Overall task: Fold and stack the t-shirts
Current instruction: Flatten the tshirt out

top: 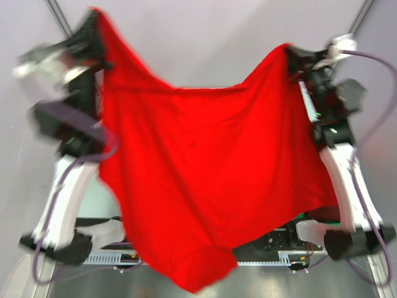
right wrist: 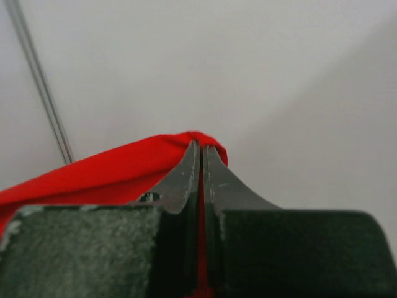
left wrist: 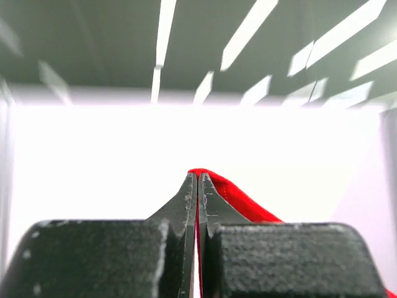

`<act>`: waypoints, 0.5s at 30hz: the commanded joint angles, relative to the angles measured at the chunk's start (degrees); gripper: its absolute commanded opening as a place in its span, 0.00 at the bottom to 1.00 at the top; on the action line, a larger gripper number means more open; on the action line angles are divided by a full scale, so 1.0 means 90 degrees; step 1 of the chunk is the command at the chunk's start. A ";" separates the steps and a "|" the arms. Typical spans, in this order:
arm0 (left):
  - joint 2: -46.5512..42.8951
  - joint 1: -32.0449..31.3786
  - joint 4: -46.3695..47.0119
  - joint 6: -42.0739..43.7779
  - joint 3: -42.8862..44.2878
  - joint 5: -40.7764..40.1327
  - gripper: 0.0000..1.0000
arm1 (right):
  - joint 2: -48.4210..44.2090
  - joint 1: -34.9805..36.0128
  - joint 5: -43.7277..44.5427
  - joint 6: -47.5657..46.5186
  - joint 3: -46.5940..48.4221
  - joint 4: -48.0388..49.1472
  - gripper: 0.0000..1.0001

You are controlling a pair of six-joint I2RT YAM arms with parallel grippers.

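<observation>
Motion-blurred top view; overexposed glare, left wrist.

Bright red t-shirt [top: 205,167] hanging spread in air, pinched at two upper corners, sagging between.

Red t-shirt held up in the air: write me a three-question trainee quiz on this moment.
1. True or false: the t-shirt hangs spread between the left pincer and the right pincer.
2. The left pincer is: A open; B shut on the t-shirt; C shut on nothing.
3. How many t-shirts are in view?
Key: 1 true; 2 B; 3 two.
</observation>
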 commanded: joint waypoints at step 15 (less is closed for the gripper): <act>0.4071 0.1483 0.0875 -0.1587 -0.2916 -0.1333 0.00 | 0.4952 0.0055 0.0154 0.0406 -0.0964 0.2874 0.00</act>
